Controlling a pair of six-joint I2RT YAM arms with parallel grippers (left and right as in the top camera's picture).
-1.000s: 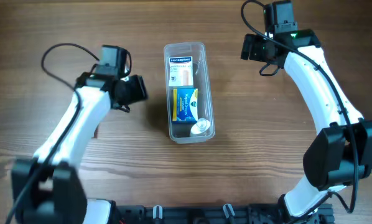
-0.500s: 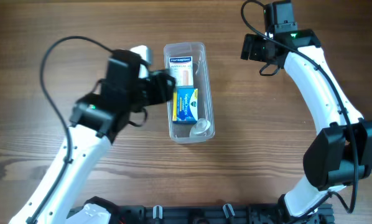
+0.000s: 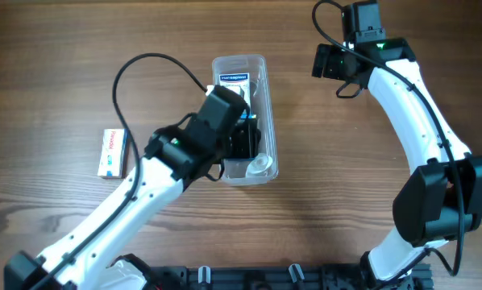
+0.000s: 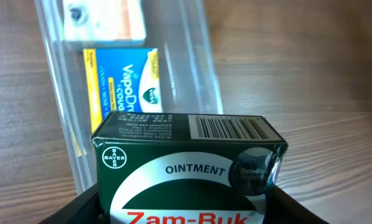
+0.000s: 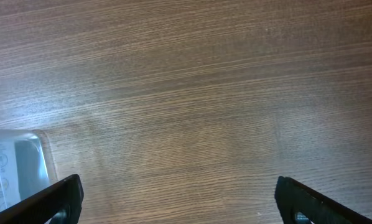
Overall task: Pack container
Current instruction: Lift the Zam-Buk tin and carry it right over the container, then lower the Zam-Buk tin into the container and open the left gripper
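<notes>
Container (image 3: pixel 238 61): clear, long, narrow tub with rounded corners, lying lengthwise near the middle of the table; white box (image 4: pixel 102 18) and blue-and-yellow box (image 4: pixel 127 81) inside.
Left tool (image 3: pixel 243 138): I have it clamped on a dark green ointment box (image 4: pixel 186 168), above the tub.
Right tool (image 5: pixel 180 202): spread wide, holding nothing, near the far right corner.

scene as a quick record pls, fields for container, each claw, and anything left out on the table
container: clear plastic rectangular tub, holding a white cardboard box and a blue-and-yellow cardboard box
left claw: shut on a dark green cardboard ointment box, over the tub
right claw: open, empty, over the bare wooden table
left out: small white cardboard box with blue print, on the table beside the left arm
</notes>
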